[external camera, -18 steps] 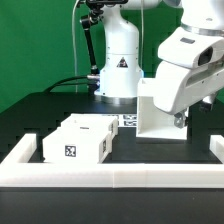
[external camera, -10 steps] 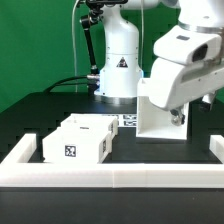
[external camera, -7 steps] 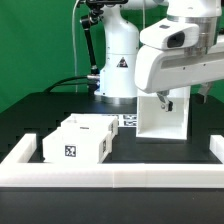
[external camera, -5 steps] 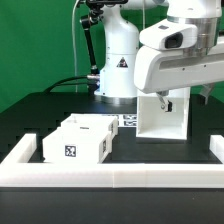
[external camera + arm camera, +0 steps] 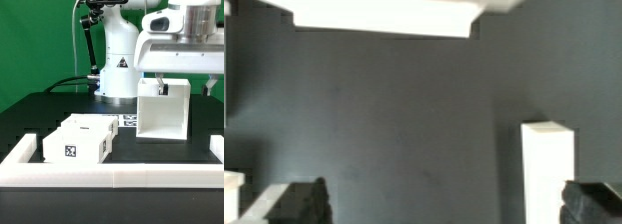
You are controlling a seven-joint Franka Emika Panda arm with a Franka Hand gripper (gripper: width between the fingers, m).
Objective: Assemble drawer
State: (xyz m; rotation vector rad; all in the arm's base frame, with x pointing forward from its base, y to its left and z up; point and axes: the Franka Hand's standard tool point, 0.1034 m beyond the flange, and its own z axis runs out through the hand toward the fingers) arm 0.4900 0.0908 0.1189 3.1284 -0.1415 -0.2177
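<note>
The gripper (image 5: 441, 203) hangs over bare table beside the housing (image 5: 162, 110), fingers spread wide, grasping nothing. The two trays (image 5: 80, 140) sit together near the housing, on the exterior view's left of it. Coming down off-centre, a finger could clip the housing's wall and tip it.
</note>
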